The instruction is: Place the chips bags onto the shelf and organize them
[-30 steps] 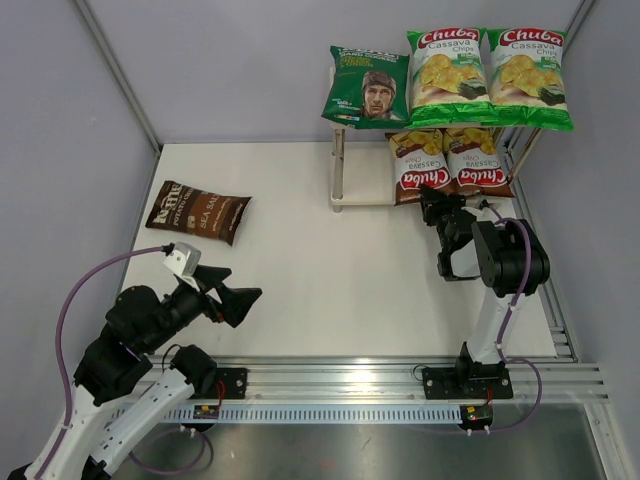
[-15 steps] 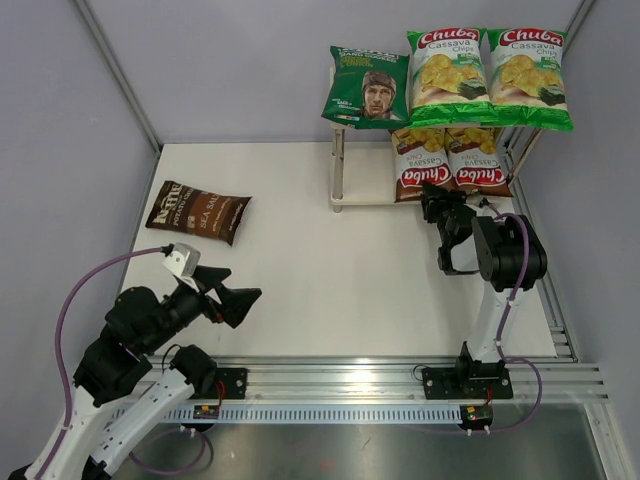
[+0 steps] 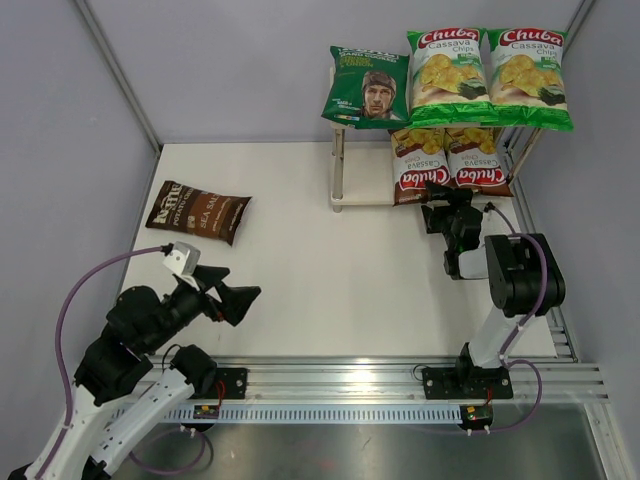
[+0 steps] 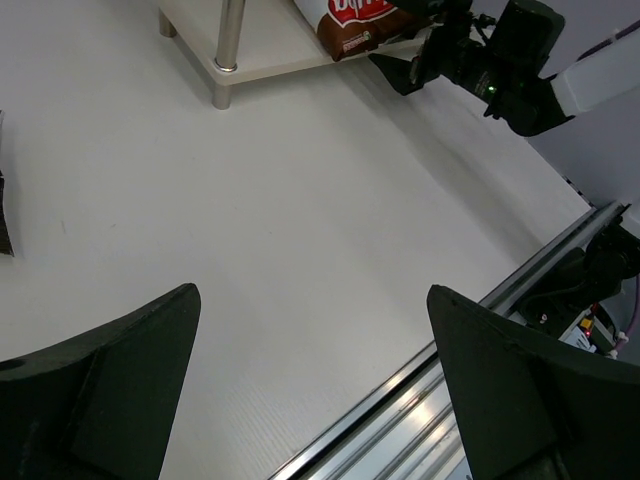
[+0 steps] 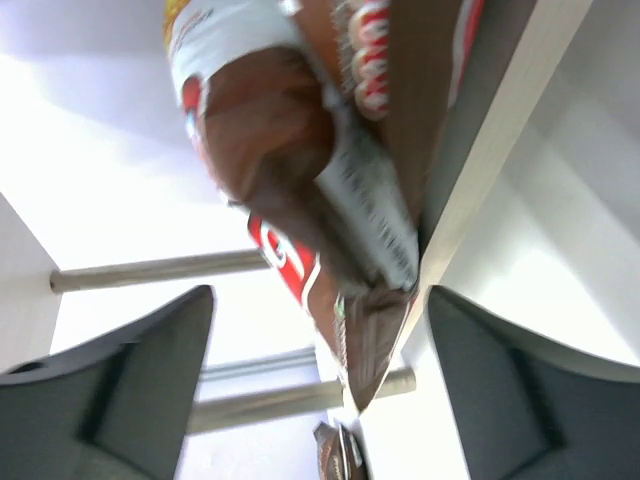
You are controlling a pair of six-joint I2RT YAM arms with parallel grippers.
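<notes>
Five chips bags already sit on the shelf, with a brown pair below. One dark-brown bag remains on the desk, far left. The right gripper, jaws apart, faces the brown pair. The left gripper hovers spread wide.

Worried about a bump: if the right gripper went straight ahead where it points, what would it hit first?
Probably the brown Chuba bag on the lower shelf, directly ahead of the right gripper.
</notes>
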